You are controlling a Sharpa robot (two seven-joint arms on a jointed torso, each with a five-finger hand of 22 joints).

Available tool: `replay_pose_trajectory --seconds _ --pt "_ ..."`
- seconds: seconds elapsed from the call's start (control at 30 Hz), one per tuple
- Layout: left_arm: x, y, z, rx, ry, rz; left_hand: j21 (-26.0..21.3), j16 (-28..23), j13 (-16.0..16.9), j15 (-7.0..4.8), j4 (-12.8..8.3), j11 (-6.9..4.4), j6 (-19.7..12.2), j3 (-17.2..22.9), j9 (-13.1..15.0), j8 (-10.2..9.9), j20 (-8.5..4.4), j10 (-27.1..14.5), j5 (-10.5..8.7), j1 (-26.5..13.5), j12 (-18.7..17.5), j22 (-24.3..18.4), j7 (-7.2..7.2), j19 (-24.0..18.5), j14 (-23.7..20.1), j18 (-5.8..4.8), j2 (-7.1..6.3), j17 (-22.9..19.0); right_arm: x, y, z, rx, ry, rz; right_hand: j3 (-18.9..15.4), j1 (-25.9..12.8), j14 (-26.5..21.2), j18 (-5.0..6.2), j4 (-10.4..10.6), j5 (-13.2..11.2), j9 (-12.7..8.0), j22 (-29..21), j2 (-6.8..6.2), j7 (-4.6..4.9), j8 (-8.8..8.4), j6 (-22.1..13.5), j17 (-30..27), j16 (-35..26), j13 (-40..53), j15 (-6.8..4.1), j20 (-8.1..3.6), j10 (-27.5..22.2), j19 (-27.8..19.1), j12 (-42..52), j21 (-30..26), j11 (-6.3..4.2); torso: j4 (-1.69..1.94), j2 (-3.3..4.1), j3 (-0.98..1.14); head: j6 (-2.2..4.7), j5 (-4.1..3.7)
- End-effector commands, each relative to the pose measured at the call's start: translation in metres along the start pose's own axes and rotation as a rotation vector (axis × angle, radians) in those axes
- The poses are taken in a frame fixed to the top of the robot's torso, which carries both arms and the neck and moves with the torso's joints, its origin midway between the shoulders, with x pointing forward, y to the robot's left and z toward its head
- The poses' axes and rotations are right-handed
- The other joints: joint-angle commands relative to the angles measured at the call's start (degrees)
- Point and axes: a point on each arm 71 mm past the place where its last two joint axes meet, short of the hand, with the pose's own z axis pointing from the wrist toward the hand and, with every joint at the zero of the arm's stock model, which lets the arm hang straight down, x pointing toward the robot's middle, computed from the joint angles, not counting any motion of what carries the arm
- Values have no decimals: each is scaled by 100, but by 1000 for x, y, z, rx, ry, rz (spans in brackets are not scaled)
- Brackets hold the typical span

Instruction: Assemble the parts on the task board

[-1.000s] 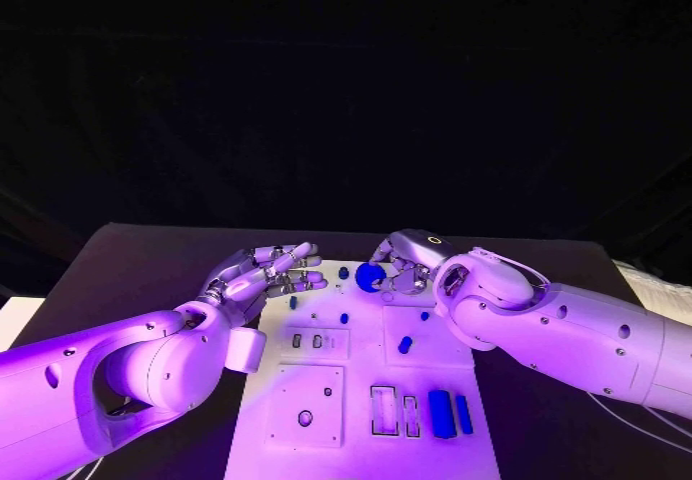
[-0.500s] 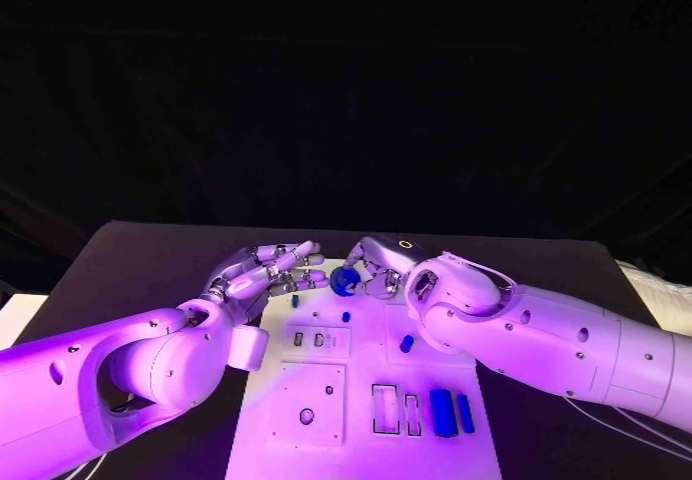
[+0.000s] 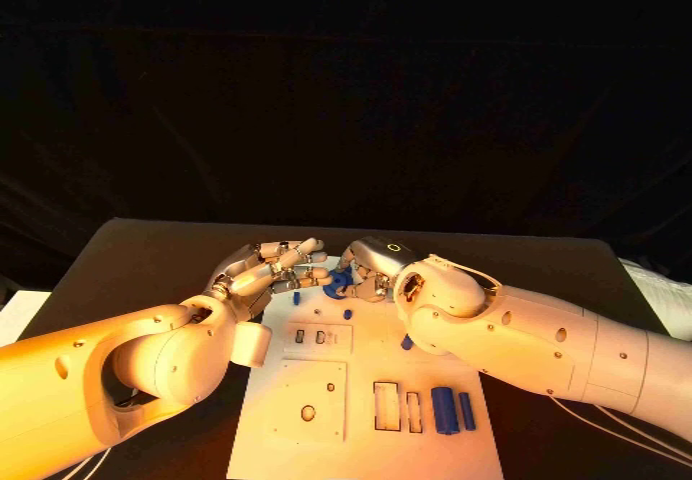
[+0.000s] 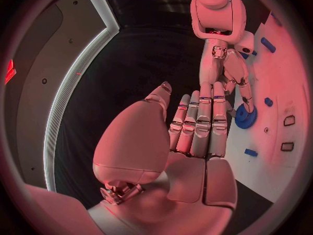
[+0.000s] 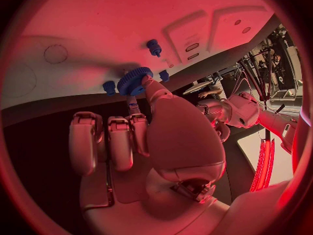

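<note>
Head view: right hand (image 3: 369, 268) pinches blue gear (image 3: 335, 285) at frame centre, over the task board's (image 3: 361, 440) far end. Left hand (image 3: 274, 268) just left of it, fingers nearly straight, empty.

Left wrist view: left hand's fingers (image 4: 199, 125) straight together; gear (image 4: 245, 116) at right.

Right wrist view: gear (image 5: 134, 81) at fingertips.

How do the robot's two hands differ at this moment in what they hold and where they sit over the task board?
The right hand pinches a blue gear at its fingertips; the left hand holds nothing, its fingers extended side by side. In the head view the right hand reaches in over the far part of the task board, while the left hand sits at the board's far left edge. Both are raised near the board's far end, close together.
</note>
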Motion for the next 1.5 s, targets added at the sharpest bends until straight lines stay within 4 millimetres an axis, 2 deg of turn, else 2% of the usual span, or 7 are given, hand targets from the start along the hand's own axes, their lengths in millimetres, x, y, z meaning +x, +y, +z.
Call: replay_pose_trajectory --seconds 0.03,0.2,0.83,1.0,1.2,1.27,1.5 --pt "3 -1 1 6 23 -9 -33 -21 -6 36 -34 -2 -22 -12 0 -24 30 -44 -22 -44 -21 -9 6 -4 -17 19 27 8 5 -4 1 16 12 -18 -10 -101 506 -42 19 -286 247 -21 -111 91 -203 -365 1094 0 237 111 82 -191 -13 -479 0 107 -5 -1 1 -2 2" --pt "3 0 3 2 24 -10 -33 -21 -6 36 -34 -2 -22 -12 0 -24 30 -44 -22 -44 -21 -9 6 -4 -17 19 27 8 4 -6 2 30 -1 -15 61 -134 506 -28 136 -520 230 -59 -318 235 -364 -939 1109 4 -226 243 225 -509 -51 -1042 -19 246 -9 1 1 0 -20" --pt "2 1 4 2 22 -9 -39 -30 -7 39 -37 2 -31 -16 -1 -26 32 -57 -23 -51 -22 -14 11 -4 -19 19 28 14 -6 -16 -11 23 -65 50 149 -195 518 -38 393 -285 297 19 -373 202 -278 -753 1170 31 -86 239 248 -366 -22 -848 22 226 -3 -4 14 16 -22" --pt "-2 0 3 4 13 -6 -39 -30 -7 39 -37 2 -31 -16 -1 -26 32 -57 -23 -51 -22 -14 11 -4 -19 19 28 14 -21 -42 -32 15 -98 187 190 -125 515 -37 364 -223 300 15 -361 194 -283 -722 1154 23 -80 229 238 -361 -25 -839 22 215 -51 -7 12 36 -20" --pt "-7 -2 1 7 7 -4 -42 -36 -5 39 -42 1 -30 -17 1 -23 34 -57 -23 -51 -18 -17 8 -4 -18 19 32 19 -36 -94 -62 13 -67 340 272 103 511 -33 148 186 296 -4 -371 197 -305 -677 1145 18 -127 219 224 -413 -44 -899 13 209 -164 -30 38 64 5" --pt "-8 -2 1 7 6 -4 -44 -40 -2 36 -47 -6 -17 -16 4 -15 33 -42 -22 -51 -8 -20 -2 -1 -13 21 38 25 -38 -111 -70 19 -63 343 254 121 512 -33 102 230 297 -7 -402 194 -304 -658 1149 19 -135 219 224 -419 -47 -909 12 208 -204 -36 62 76 27" --pt "-12 -1 3 8 1 -2 -45 -41 0 34 -49 -10 -9 -15 6 -11 32 -33 -23 -50 -3 -21 -7 1 -10 22 41 29 -42 -155 -90 75 -61 367 132 72 516 -33 52 304 293 -4 -500 185 -316 -640 1169 27 -137 216 222 -415 -49 -910 13 203 -258 -55 131 77 26"
